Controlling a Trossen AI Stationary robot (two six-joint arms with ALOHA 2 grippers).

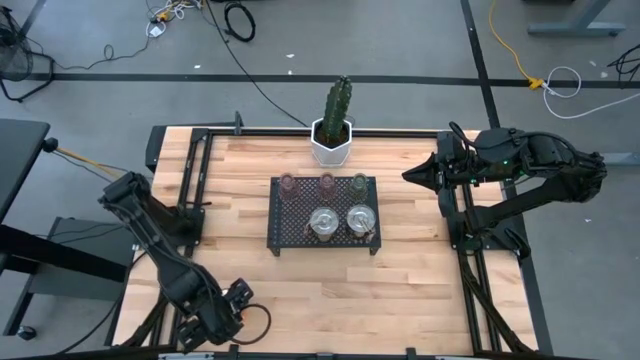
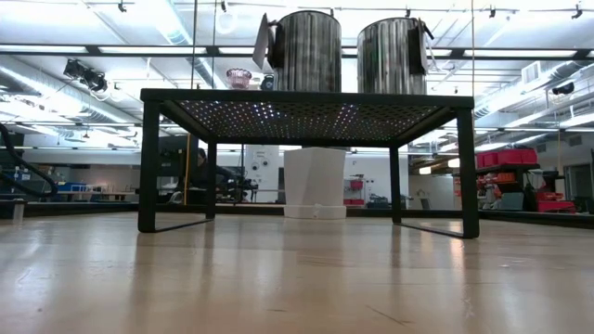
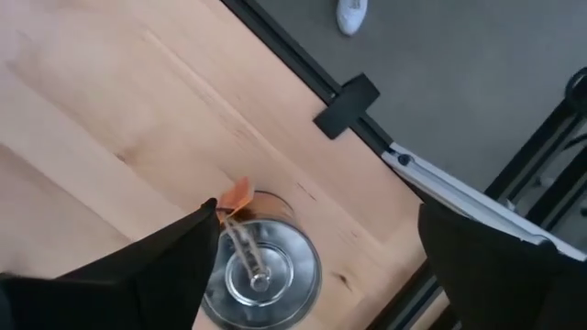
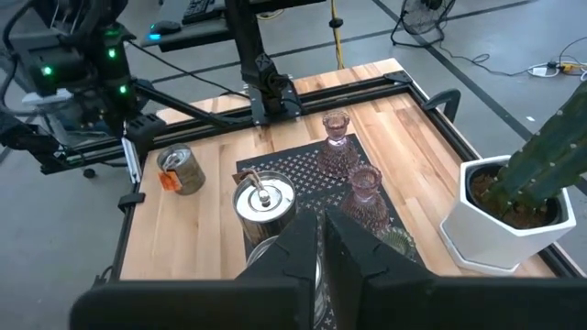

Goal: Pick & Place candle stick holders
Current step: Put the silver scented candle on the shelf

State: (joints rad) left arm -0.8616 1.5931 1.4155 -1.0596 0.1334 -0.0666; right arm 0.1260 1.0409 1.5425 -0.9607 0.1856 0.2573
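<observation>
On the black mesh tray (image 1: 275, 215) stand two shiny silver holders (image 1: 322, 222) (image 1: 360, 220) in the near row. Three tinted glassy cups stand in the far row: pinkish (image 1: 286, 182), brownish (image 1: 326, 182) and greenish (image 1: 360, 182). A third silver holder (image 3: 261, 266) with an orange tag stands upright on the wood near the table's near left corner; it also shows in the right wrist view (image 4: 181, 170). My left gripper (image 1: 237, 297) is open over it, and the holder sits close by one finger (image 3: 156, 266). My right gripper (image 4: 321, 247) is shut and empty, raised right of the tray. My left gripper comes at the third silver holder from above with its fingers spread. One fingertip (image 3: 209, 220) lies over the holder's rim in the wrist view. I cannot tell whether it touches the holder. The holder stands on the table.
A white hexagonal pot (image 1: 331, 143) with a cactus stands just beyond the tray's far edge. Black frame rails (image 1: 195, 175) run along the table's left, right and far sides. Bare wood (image 1: 330, 290) lies between the tray and the near edge.
</observation>
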